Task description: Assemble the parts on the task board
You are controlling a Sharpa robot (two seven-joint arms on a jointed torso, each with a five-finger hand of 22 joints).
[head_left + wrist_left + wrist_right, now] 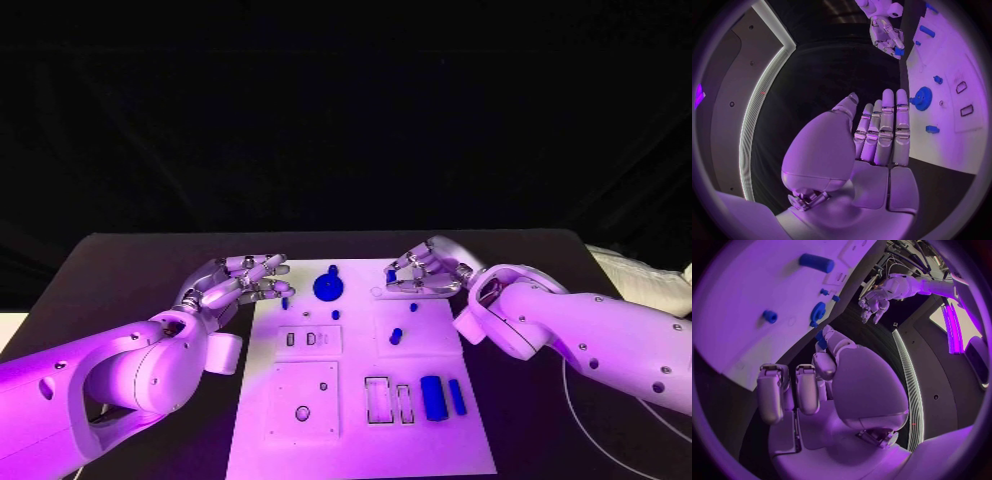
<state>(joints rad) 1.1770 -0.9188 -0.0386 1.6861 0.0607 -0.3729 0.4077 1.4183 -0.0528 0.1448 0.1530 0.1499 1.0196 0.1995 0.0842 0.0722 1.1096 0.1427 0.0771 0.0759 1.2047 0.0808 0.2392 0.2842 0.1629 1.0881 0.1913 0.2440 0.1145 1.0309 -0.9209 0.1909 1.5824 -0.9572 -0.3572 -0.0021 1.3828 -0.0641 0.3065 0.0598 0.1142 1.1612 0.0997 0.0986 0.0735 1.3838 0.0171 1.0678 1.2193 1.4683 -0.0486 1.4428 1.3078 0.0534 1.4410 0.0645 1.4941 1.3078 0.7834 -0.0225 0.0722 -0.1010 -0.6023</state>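
Note:
The white task board (361,440) lies in the middle of the black table. On its far part sit a blue gear (329,287), which also appears from the wrists (923,97) (818,312), and several small blue pegs (395,337). Two long blue blocks (434,397) lie near the front right. My right hand (421,274) hovers over the board's far right corner and pinches a small blue part (389,272) (898,51) (821,337) at its fingertips. My left hand (245,282) (879,135) is beside the board's far left corner, fingers straight and apart, holding nothing.
The board has rectangular slots (378,400) at the front and a plate with a round hole (303,413) at the front left. Bare black table (144,270) surrounds the board. A white object (635,270) sits at the table's right edge.

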